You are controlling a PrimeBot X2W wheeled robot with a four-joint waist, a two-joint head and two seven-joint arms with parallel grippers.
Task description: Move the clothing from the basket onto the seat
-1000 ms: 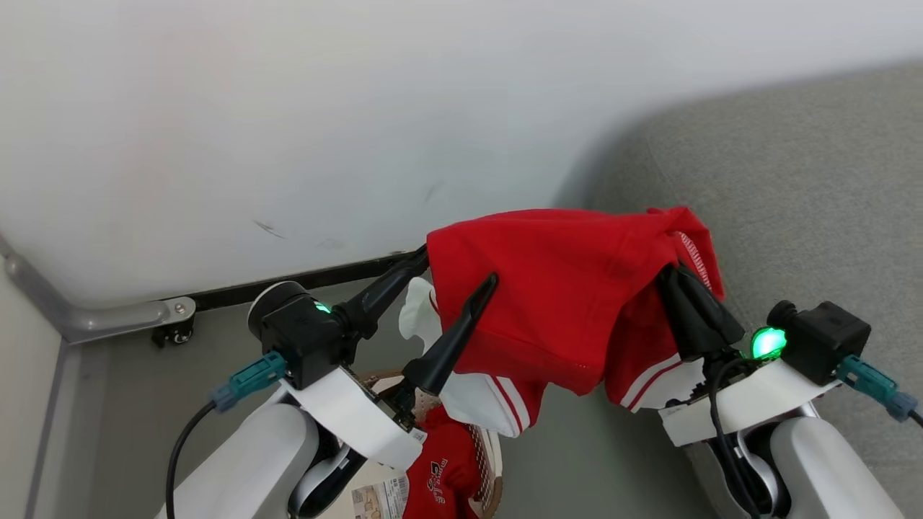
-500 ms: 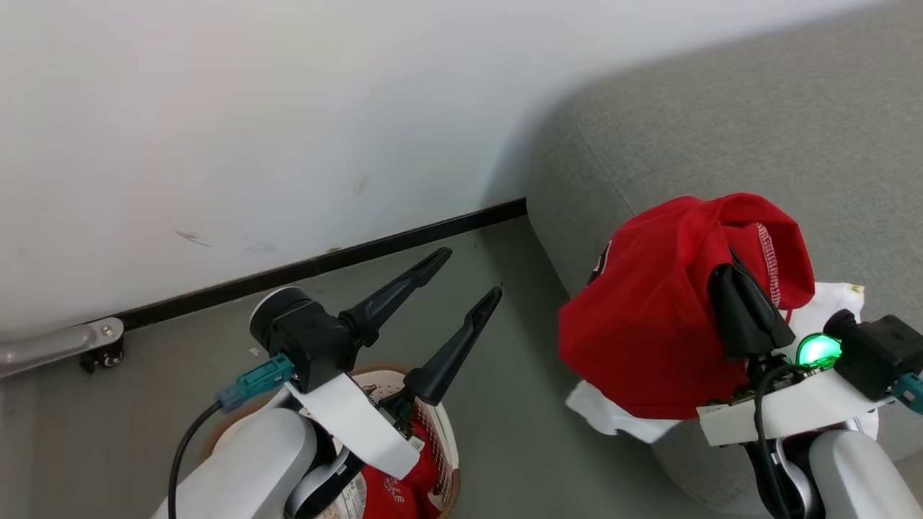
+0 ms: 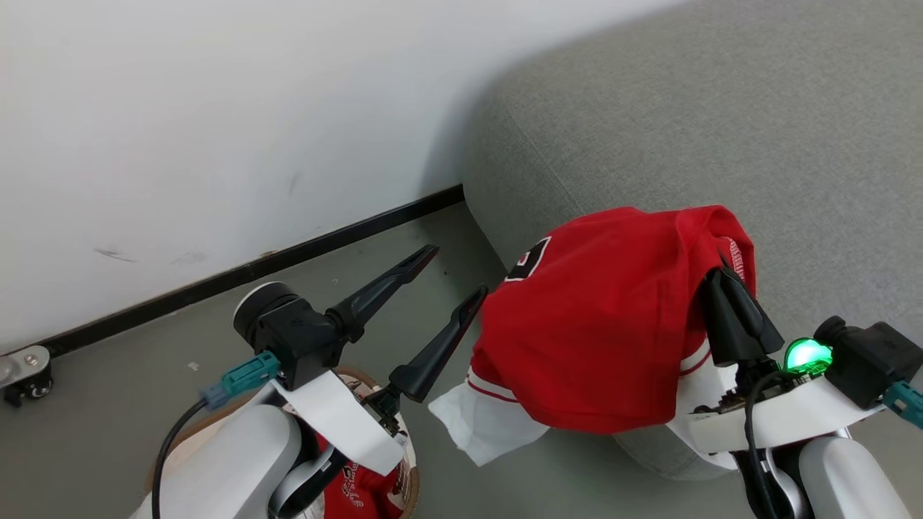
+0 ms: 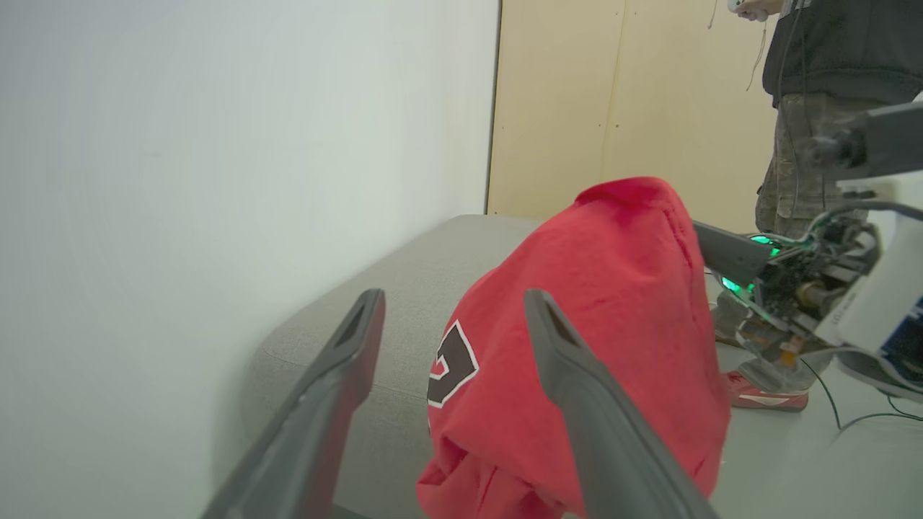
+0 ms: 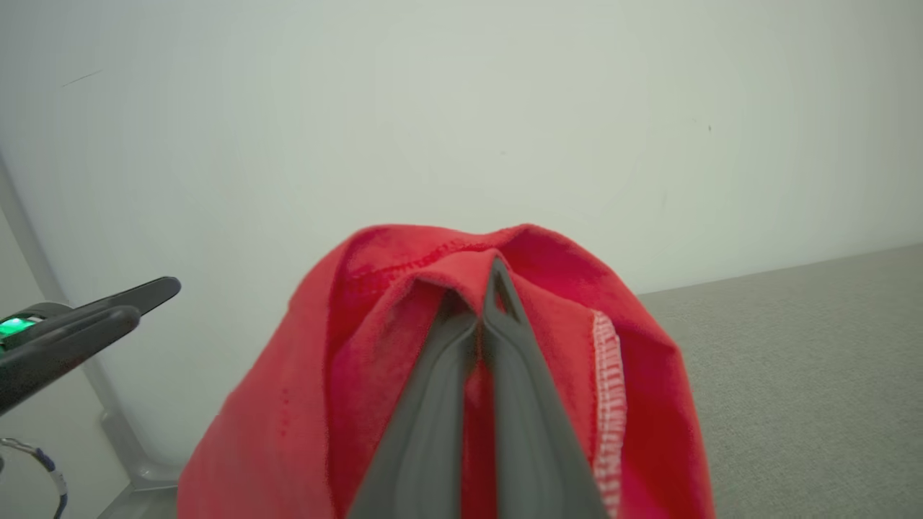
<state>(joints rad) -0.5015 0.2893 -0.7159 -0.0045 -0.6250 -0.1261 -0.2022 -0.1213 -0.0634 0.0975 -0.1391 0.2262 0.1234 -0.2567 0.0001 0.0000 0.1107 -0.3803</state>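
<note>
The larger piece of clothing, a red jersey (image 3: 606, 324) with white sleeves, hangs from my right gripper (image 3: 721, 270), which is shut on a fold of it. The jersey drapes over the rounded corner of the grey seat (image 3: 721, 108). In the right wrist view my right gripper (image 5: 490, 277) pinches the red jersey (image 5: 375, 375). To the jersey's left my left gripper (image 3: 457, 272) stands open and holds nothing. A smaller red piece (image 3: 353, 490) lies in the basket (image 3: 412, 461), which is mostly hidden beneath my left arm. The left wrist view shows the jersey (image 4: 613, 288) beyond my open left gripper (image 4: 454, 297).
A white wall with a black baseboard (image 3: 216, 277) runs behind the grey floor (image 3: 108, 389). A person (image 4: 829, 72) stands beyond the seat (image 4: 404, 288) by a tan panel. A metal caster (image 3: 25, 371) sits at the far left.
The head camera has swung toward the seat. The jersey has come off my open left fingers and now hangs from the right gripper alone, carried over the seat's corner.
</note>
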